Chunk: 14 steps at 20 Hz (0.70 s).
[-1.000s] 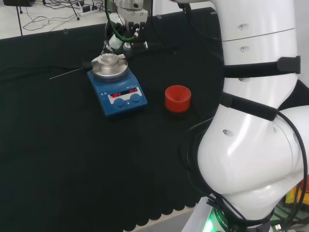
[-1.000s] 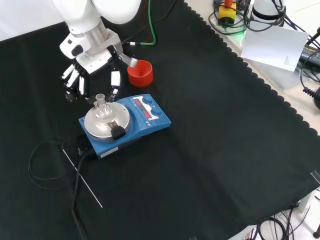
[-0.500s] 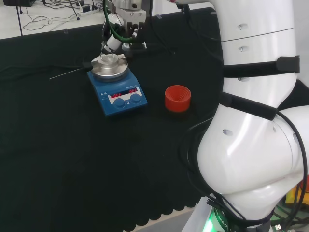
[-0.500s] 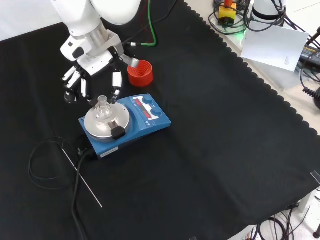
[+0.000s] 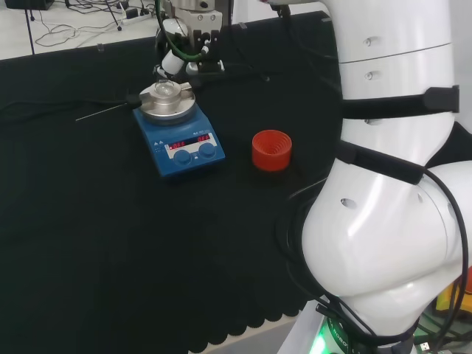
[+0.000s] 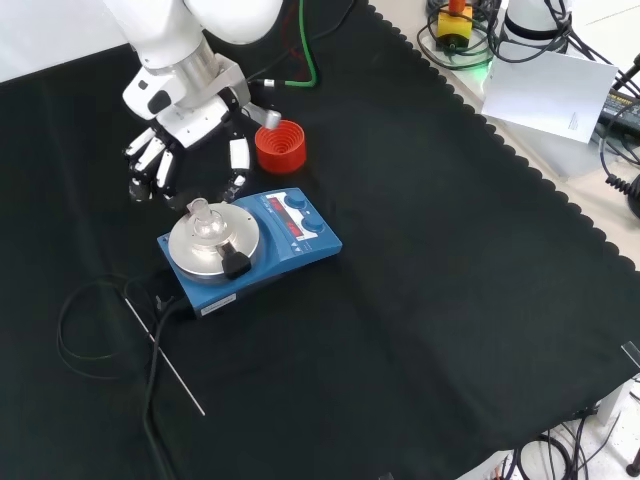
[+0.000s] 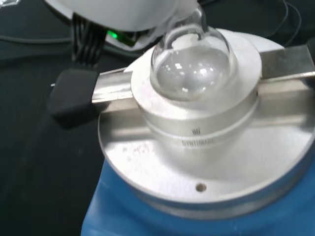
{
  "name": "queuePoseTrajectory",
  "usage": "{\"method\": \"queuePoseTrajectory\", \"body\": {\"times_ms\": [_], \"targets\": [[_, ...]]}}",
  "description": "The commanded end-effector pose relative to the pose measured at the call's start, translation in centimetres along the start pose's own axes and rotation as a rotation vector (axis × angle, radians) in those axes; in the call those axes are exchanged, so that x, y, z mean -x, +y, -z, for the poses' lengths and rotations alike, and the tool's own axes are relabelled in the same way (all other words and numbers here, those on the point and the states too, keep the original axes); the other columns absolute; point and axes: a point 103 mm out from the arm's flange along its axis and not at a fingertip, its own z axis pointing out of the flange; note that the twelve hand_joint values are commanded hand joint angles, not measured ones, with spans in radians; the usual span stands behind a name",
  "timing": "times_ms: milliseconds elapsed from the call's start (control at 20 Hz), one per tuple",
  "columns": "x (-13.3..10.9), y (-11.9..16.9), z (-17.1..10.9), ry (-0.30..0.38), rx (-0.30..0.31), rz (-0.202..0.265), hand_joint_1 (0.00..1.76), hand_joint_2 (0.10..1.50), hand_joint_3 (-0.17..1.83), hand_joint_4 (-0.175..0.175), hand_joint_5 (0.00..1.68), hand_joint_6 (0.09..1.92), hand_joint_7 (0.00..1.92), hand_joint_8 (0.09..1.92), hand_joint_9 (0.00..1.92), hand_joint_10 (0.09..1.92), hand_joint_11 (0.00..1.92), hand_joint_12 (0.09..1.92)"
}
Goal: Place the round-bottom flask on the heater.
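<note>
A robotics lab — a white robot arm (image 5: 383, 221) stands at a black-clothed table (image 6: 430, 300) bearing a blue laboratory heater (image 6: 250, 245), with cables (image 6: 470, 30) and electronics along the far edge.

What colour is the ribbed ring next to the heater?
The ribbed ring is red. The front view shows it best, beside the blue heater.

The hand (image 6: 190, 125) has opened wider at the flask (image 6: 203, 217).

heater (image 6: 250, 245), red display digits, nothing legible
</note>
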Motion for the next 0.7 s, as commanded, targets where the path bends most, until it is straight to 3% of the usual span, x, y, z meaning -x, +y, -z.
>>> {"method": "queuePoseTrajectory", "body": {"times_ms": [50, 700], "targets": [[-0.1, -1.3, 0.7, -0.004, 0.033, 0.000, 0.97, 0.57, 0.66, -0.061, 0.66, 0.83, 0.10, 0.68, 0.39, 0.70, 0.03, 1.45], [0.1, -7.0, 2.9, -0.024, 0.085, -0.048, 0.92, 0.56, 0.64, -0.060, 0.52, 0.77, 0.08, 0.68, 0.36, 0.71, 0.00, 1.45]]}}
